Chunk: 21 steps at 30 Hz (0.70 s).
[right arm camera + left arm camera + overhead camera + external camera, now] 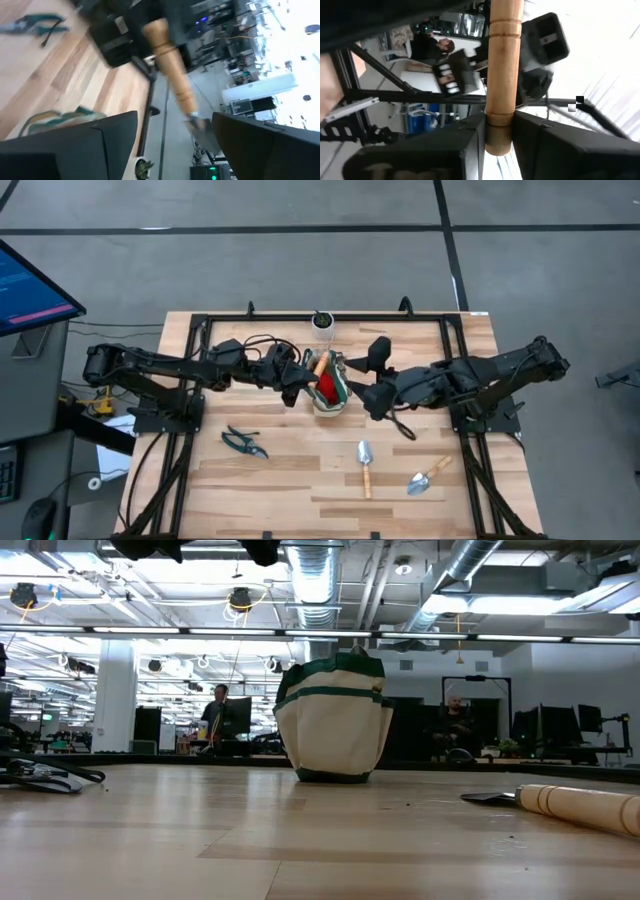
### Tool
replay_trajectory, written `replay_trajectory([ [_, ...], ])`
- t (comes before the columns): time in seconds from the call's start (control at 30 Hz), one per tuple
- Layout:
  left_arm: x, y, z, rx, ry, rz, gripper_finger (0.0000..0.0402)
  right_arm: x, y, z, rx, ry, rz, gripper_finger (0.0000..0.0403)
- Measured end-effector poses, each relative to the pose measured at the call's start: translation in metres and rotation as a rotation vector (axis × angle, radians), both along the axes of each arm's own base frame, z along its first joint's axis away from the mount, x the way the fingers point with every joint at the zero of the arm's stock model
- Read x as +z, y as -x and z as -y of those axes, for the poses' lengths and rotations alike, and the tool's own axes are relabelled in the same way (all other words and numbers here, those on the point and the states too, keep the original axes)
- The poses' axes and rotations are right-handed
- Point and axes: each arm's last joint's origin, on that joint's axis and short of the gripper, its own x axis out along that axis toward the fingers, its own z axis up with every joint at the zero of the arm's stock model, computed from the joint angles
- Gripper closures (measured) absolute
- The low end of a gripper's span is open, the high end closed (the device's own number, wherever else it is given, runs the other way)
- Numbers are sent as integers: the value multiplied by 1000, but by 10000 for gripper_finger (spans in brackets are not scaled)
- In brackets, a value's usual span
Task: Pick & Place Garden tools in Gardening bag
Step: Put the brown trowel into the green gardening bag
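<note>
Room: big open workshop behind the wooden counter (300,480); ppl seated far back in low view.
Bag: cream bag (330,388) w/ green trim, upright mid-counter, a red item showing inside it.
Left pincer: left pincer (312,370) above the bag's left rim, clamped on a wooden trowel handle (503,60); left wrist view shows both fingers (470,145) pressed to the handle's butt end.
Held trowel: long axis runs straight out from the fingers; in high view it lies tilted over the bag mouth, blade end toward the back, none of it in the bag yet.
Right pincer: right pincer (368,395) above the bag's right rim; fingers apart in right wrist view, nothing between them, held trowel seen beyond.
Key relation: bag opening sits right under/next to the left pincer, but well below it, and the right pincer is coming in to take the trowel. Both arms are at work.
Shears: dark shears (245,442) on counter, front-left, nearer left arm.
Loose trowels: one trowel (366,466) front-centre, a second trowel (430,476) to its right, angled; both nearer right arm.
Pot: white pot (322,323) w/ plant at back edge, not part of the job.
Progress: my guess abt halfway, three tools left out.
</note>
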Motion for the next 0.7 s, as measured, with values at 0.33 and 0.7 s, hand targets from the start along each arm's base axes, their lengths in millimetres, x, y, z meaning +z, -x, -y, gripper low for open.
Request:
replay_trajectory([
  [0.33,-3,-1,-1,1,68,-47,352,-31,-37,-3,-132,124,-98,154],
  [0.7,-4,-1,-1,9,69,-55,352,-8,-36,-4,-31,4,-2,154],
])
